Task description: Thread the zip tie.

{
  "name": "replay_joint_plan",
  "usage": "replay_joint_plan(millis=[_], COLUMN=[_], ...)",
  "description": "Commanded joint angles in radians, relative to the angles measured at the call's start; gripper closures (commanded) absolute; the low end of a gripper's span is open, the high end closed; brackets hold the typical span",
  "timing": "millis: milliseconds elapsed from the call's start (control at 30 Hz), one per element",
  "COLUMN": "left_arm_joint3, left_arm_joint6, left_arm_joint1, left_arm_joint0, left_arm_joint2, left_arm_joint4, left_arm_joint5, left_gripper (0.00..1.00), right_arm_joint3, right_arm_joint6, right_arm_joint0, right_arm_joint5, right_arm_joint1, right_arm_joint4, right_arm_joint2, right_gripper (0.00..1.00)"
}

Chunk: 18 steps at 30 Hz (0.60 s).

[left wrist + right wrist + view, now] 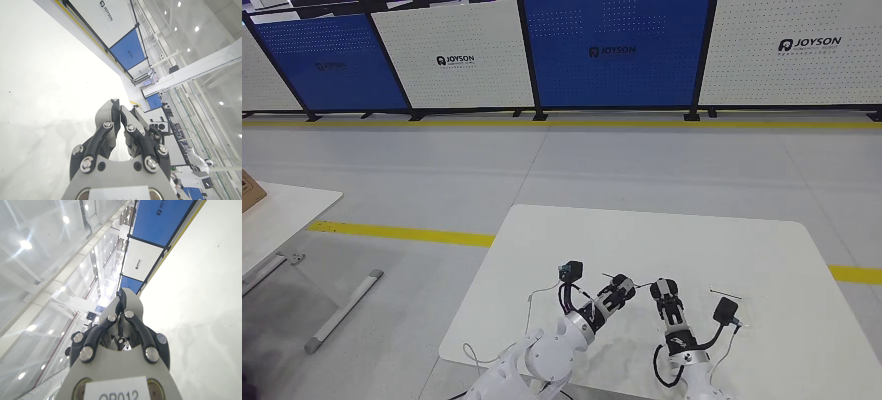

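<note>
white table (742,250), thin black zip tie (641,284) (barely a hairline) bridging left claw (626,284) and right claw (660,286), both pinching it

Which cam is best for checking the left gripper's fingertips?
Left wrist view: left gripper close up, fingertips pressed together. Top view has it small above the table, closure unreadable. Right wrist view looks along the right gripper instead.

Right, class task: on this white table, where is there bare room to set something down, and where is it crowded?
The table is bare across its far half, from the grippers to the far edge, and along its right edge. It is crowded at the near middle: left gripper and right gripper sit close together at the thin zip tie.
</note>
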Motion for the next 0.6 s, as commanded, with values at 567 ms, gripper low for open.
replay_joint_plan(millis=[567], left_arm_joint3=[-0.009], left_arm_joint6=[-0.027], left_arm_joint1=[-0.001], left_arm_joint0=[0.009], left_arm_joint2=[-0.006], left_arm_joint4=[-0.021], left_arm_joint5=[-0.018], left_gripper=[0.60], right_arm_joint3=[0.006], right_arm_joint6=[0.005], right_arm_joint0=[0.000], right_arm_joint5=[0.021], right_arm_joint1=[0.001], right_arm_joint4=[-0.031], right_arm_joint2=[0.002], right_gripper=[1.00])
